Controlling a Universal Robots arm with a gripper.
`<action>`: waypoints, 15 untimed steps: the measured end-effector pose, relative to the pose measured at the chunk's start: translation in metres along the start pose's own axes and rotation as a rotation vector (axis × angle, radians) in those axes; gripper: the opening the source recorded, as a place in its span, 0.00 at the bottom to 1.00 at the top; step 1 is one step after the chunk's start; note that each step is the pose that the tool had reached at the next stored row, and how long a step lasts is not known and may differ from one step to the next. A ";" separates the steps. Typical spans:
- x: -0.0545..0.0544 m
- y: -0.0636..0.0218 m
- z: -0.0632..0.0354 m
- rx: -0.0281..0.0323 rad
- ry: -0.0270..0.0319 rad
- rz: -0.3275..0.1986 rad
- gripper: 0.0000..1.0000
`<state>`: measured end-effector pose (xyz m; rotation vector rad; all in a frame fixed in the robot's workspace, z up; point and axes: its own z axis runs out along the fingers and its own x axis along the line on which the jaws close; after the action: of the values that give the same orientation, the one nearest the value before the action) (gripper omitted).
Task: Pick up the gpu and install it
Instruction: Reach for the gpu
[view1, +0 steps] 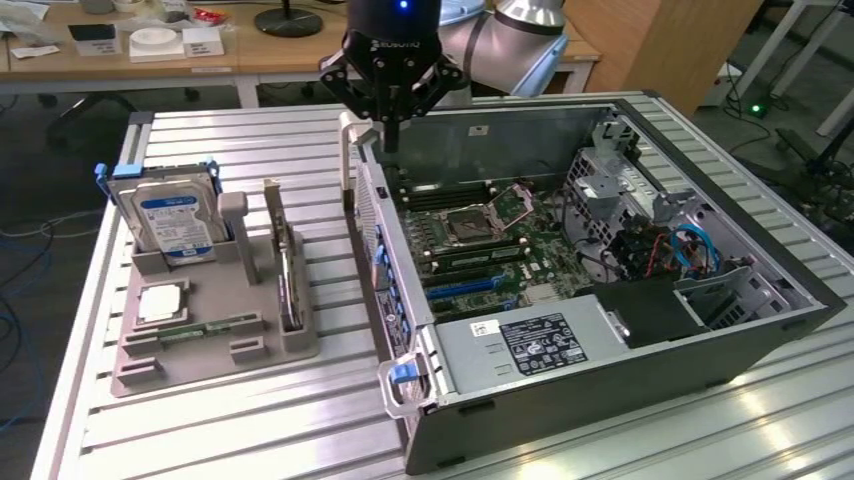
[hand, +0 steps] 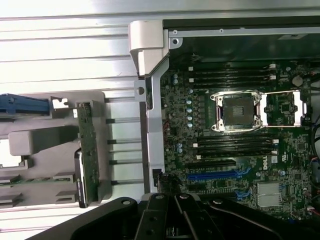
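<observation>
Slatted table (view1: 267, 420), gripper (view1: 394, 143) clenched empty above case (view1: 601, 392) edge, gpu (view1: 283, 265) apart in tray (view1: 214, 352)

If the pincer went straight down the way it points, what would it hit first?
Probably the computer case. The pincer hangs above the case's wall next to the circuit board, so it would meet that wall's top edge or the board just inside. Depth is unclear.

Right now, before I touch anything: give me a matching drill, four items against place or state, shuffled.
1 gpu
2 hard drive
3 gripper
4 power supply

A shut, over the computer case edge
B black label, inside the case
C on edge in the grey holder, untouched
D upright in the holder, blue-white label

Pairs: 1-C, 2-D, 3-A, 4-B
</observation>
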<state>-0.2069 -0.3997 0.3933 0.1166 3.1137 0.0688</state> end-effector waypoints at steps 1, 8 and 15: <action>0.001 0.0000 0.0000 -0.0001 0.0000 0.000 0.11; 0.005 -0.0004 -0.0001 0.0000 0.0000 0.000 0.11; 0.009 -0.0008 -0.0002 -0.0001 -0.0001 0.000 0.11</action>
<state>-0.2160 -0.3999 0.3932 0.1167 3.1136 0.0689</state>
